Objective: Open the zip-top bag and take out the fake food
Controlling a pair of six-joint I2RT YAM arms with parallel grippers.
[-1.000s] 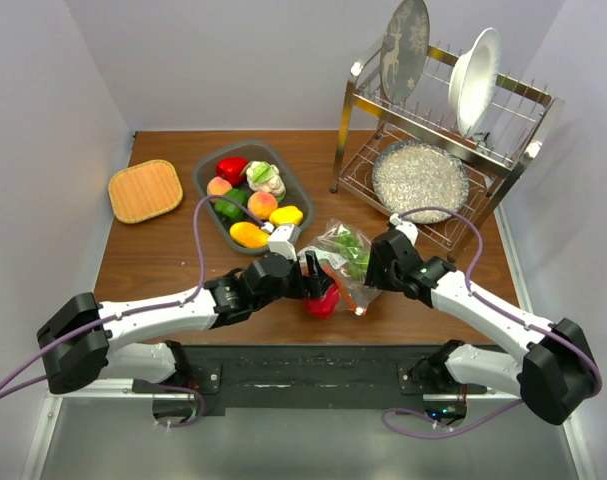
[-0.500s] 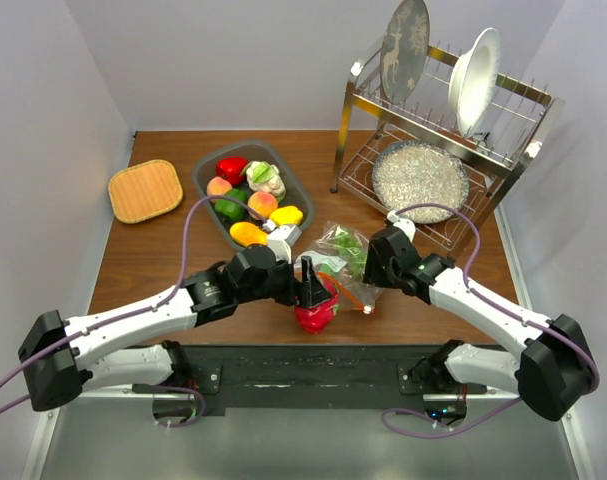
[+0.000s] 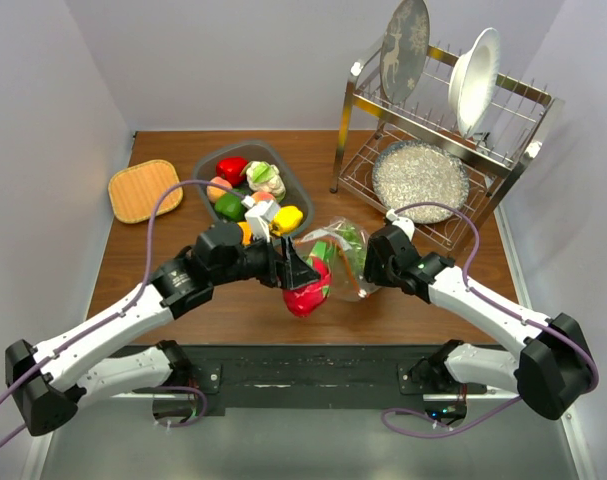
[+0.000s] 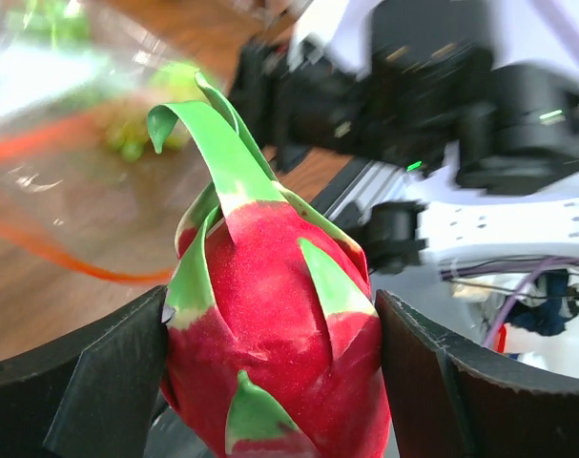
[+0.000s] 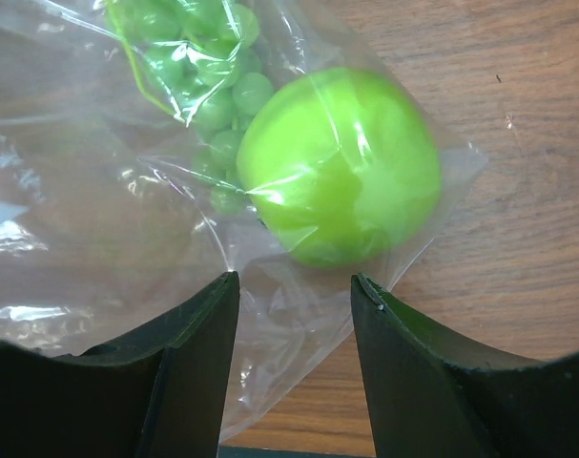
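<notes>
Gripping a red dragon fruit (image 4: 275,324) across its width with the left jaws, narrowed snug onto its sides, with long axis pointing away from the wrist and leafy tip toward the zip-top bag (image 3: 341,256). Holding it apparently off the surface (image 3: 313,165), just near-left of the bag's mouth. Resting the right jaws part open, only loose film between them, with a green apple (image 5: 341,181) and grapes (image 5: 208,91) just ahead inside the bag. Nearer those: right arm.

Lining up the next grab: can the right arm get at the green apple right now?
Probably not directly. The right gripper, jaws open, hangs close over the green apple, but the apple lies inside the zip-top bag, so plastic covers it.
</notes>
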